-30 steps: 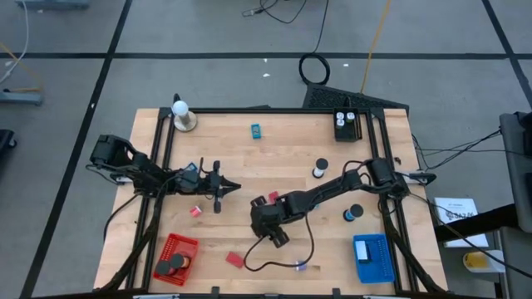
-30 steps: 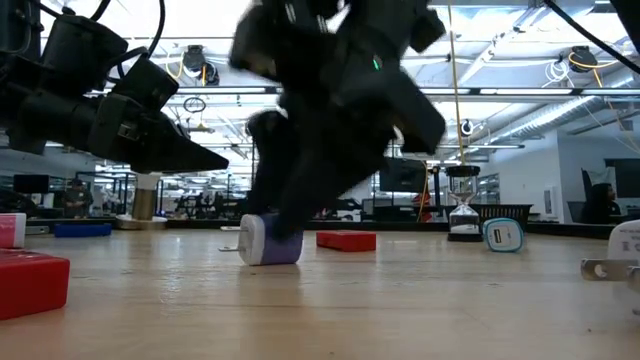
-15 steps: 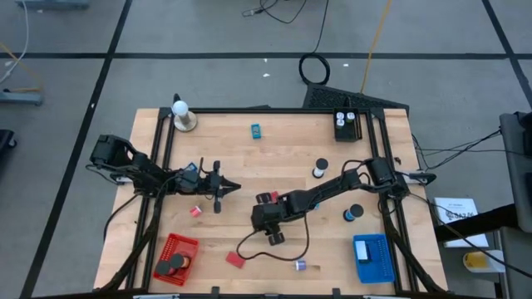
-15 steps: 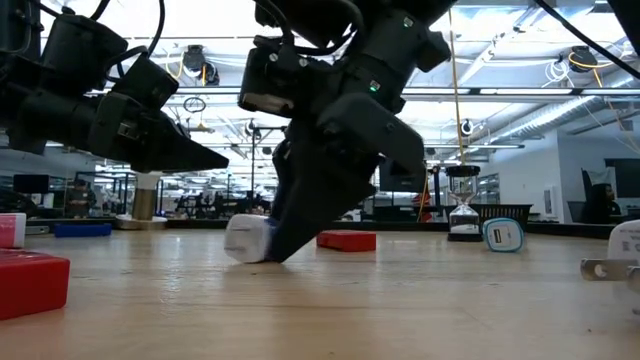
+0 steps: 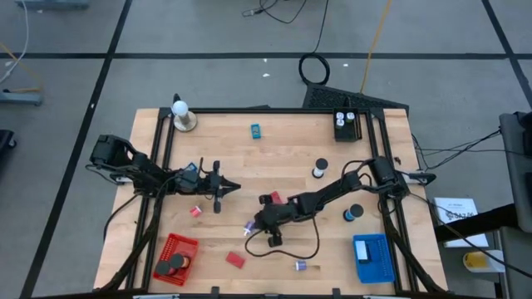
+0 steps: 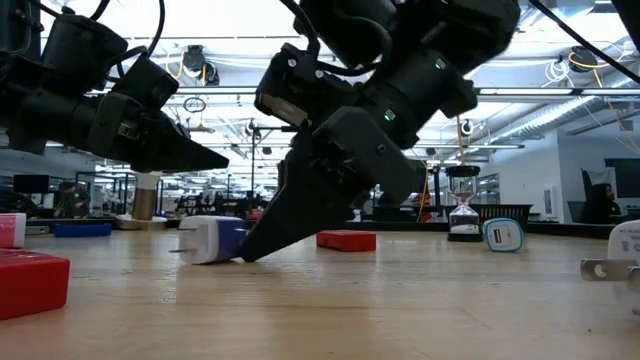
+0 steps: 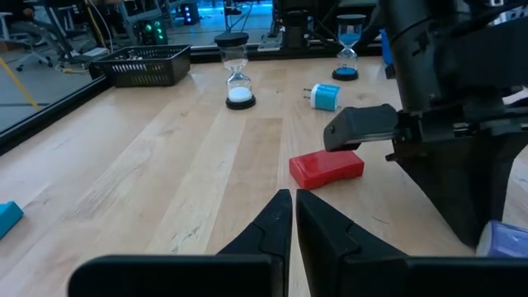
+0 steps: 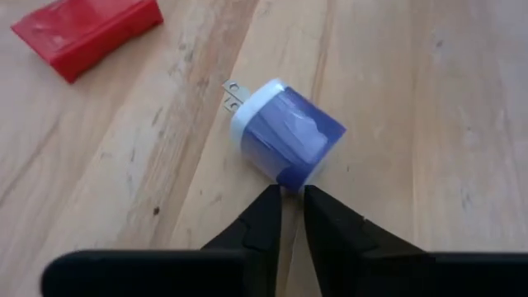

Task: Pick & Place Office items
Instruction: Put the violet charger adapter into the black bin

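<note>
**High view.** Locate the right gripper (image 5: 254, 223) low over the counter (image 5: 291, 154) centre, tips against the blue-and-white plug charger (image 5: 248, 227). Compare with a second ago: charger then hidden under the gripper, now lying exposed on the left arm's side of it. Note the left gripper (image 5: 235, 188) parked just beyond, closed and empty. Note the red basket (image 5: 189, 247) and blue basket (image 5: 371, 256) at the near edge, with a red block and a small blue-and-white item in between.

**Low view.** Find the charger (image 6: 212, 240) on its side, prongs pointing away from the right gripper (image 6: 250, 250). Compare: already on its side a second ago, now pushed sideways. Judge the grasp as missed.

**Left wrist view.** Confirm the left gripper (image 7: 293, 202) pressed shut on nothing, with a red block (image 7: 327, 167) ahead and the charger (image 7: 503, 239) at the frame edge.

**Right wrist view.** Confirm the right gripper (image 8: 291, 198) closed to a thin slit, holding nothing, with the charger (image 8: 289, 144) just past the tips and touching them.

**Next move, as a judgement.** Reopen, back off, and straddle the charger body across its flat faces. Expect open wood all around, apart from the nearby left gripper and red block.
</note>
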Action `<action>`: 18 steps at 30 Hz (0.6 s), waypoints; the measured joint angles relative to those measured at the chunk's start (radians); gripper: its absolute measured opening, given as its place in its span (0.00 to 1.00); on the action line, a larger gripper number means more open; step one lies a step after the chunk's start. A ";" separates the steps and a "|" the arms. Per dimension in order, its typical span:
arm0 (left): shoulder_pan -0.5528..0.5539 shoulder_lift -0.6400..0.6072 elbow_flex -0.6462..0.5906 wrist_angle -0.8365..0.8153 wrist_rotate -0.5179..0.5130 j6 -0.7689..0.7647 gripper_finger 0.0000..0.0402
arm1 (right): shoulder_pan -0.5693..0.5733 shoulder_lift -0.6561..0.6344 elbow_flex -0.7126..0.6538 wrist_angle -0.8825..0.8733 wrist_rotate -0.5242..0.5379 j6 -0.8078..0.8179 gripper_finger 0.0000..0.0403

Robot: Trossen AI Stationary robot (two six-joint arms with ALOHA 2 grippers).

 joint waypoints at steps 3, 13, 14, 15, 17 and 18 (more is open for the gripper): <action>0.000 0.000 0.000 0.000 -0.001 0.000 0.07 | -0.002 -0.008 -0.028 0.045 0.004 0.020 0.09; 0.000 0.000 0.002 0.000 -0.001 0.000 0.07 | -0.002 -0.107 -0.038 -0.105 0.041 -0.021 0.28; 0.000 0.000 0.003 0.000 -0.001 0.000 0.07 | -0.005 -0.125 -0.037 -0.087 0.037 -0.036 0.32; 0.000 0.000 0.003 0.000 -0.001 0.000 0.07 | -0.009 -0.139 -0.032 -0.074 0.029 -0.055 0.36; 0.000 0.000 0.005 0.000 -0.001 0.000 0.07 | -0.020 -0.167 -0.031 -0.074 -0.026 -0.097 0.44; 0.000 0.000 0.005 0.000 -0.001 0.000 0.07 | -0.028 -0.168 -0.030 -0.073 -0.069 -0.116 0.48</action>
